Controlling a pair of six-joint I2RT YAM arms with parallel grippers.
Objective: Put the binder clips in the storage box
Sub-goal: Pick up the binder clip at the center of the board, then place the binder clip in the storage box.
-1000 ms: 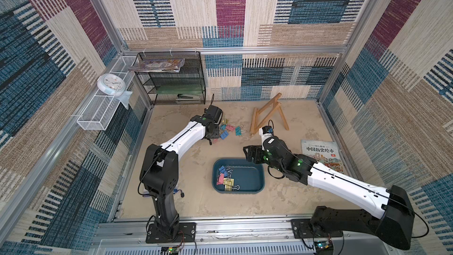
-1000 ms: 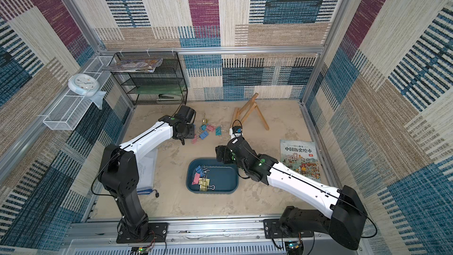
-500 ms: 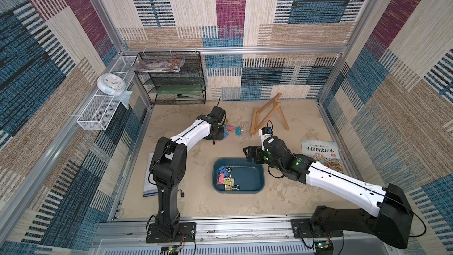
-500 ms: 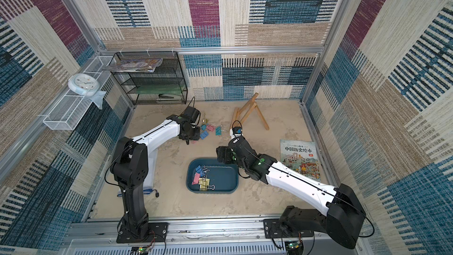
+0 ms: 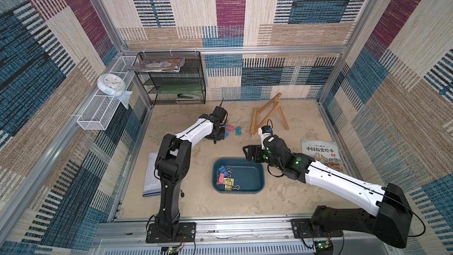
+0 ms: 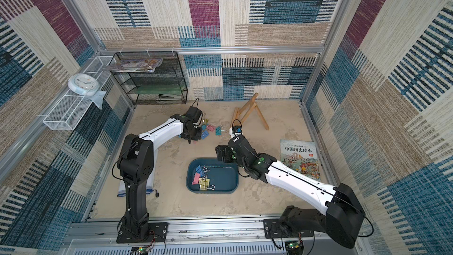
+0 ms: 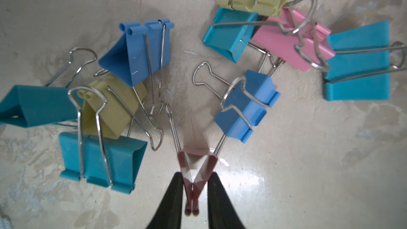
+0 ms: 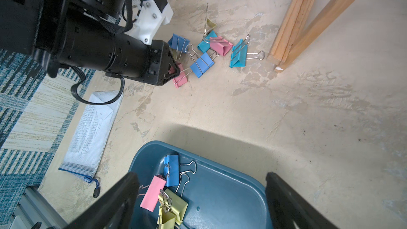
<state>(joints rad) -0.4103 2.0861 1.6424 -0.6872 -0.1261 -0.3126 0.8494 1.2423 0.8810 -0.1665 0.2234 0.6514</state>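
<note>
Several binder clips in blue, teal, yellow and pink lie in a loose pile on the floor near the back. My left gripper is down at the pile's edge, its black fingers closed against a pink binder clip that rests on the floor. The dark teal storage box holds several clips at its left end. My right gripper hangs open over the box's back right corner, holding nothing.
A wooden easel lies just right of the clip pile. A picture book is at the right wall. A white zip pouch lies by the left arm's base. A black mesh rack and a white wire basket with a clock stand at the back left.
My left gripper has shifted right into the clip pile and its jaws have narrowed onto the pink clip. The right arm has stayed where it was, open.
</note>
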